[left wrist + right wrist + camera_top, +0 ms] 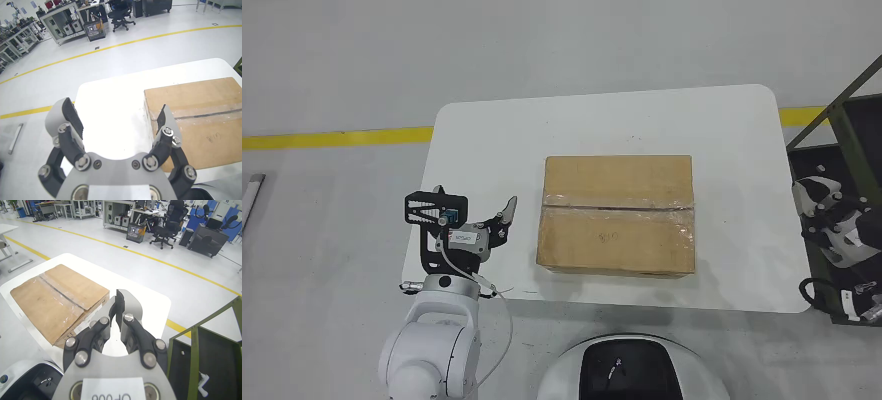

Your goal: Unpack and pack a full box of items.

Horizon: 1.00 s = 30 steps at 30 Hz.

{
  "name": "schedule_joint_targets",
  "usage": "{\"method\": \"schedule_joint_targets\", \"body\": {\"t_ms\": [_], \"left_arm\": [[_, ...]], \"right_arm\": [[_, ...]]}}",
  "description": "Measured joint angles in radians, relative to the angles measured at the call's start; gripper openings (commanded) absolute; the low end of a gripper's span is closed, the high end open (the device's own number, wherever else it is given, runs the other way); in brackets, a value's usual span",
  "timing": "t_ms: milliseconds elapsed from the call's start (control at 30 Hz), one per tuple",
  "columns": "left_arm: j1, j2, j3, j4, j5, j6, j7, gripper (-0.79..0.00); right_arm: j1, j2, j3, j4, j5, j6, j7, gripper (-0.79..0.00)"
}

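Note:
A closed cardboard box (617, 213), its middle seam sealed with clear tape, lies in the middle of the white table (642, 120). My left gripper (474, 203) hovers over the table's near left part, just left of the box, open with nothing between its fingers. In the left wrist view the gripper (115, 106) frames bare table, with the box (198, 121) beside one finger. My right gripper (117, 302) is shut and holds nothing, off the table's right end, with the box (56, 298) beyond it. The right arm (830, 215) sits at the right edge.
A green-framed rack (842, 130) stands right of the table, under the right arm; in the right wrist view the rack (208, 344) holds a small white part (203, 381). Bare table (113, 94) lies left of the box. A yellow floor line (332, 138) runs behind.

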State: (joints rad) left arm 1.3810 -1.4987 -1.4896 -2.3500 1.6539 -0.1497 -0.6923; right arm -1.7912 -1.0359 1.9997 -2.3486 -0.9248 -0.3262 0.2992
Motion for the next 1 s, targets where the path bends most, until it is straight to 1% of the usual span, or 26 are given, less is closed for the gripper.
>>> {"method": "schedule_joint_targets", "body": {"t_ms": [333,533,600,767,900,1000], "left_arm": [[0.000,0.000,0.000,0.000,0.000,0.000,0.000,0.000],[0.000,0.000,0.000,0.000,0.000,0.000,0.000,0.000],[0.000,0.000,0.000,0.000,0.000,0.000,0.000,0.000],[0.000,0.000,0.000,0.000,0.000,0.000,0.000,0.000],[0.000,0.000,0.000,0.000,0.000,0.000,0.000,0.000],[0.000,0.000,0.000,0.000,0.000,0.000,0.000,0.000]], "right_arm": [[0.004,-0.002,-0.018,0.026,-0.022,0.003,-0.015,-0.785],[0.016,-0.008,-0.081,0.096,-0.064,0.026,-0.059,-0.785],[0.017,-0.010,-0.117,0.127,-0.109,0.037,-0.083,-0.785],[0.048,-0.018,-0.266,0.246,-0.215,0.070,-0.151,-0.785],[0.105,-0.025,-0.377,0.328,-0.267,0.067,-0.182,-0.785],[0.158,-0.032,-0.445,0.383,-0.278,0.069,-0.198,-0.785]]}}
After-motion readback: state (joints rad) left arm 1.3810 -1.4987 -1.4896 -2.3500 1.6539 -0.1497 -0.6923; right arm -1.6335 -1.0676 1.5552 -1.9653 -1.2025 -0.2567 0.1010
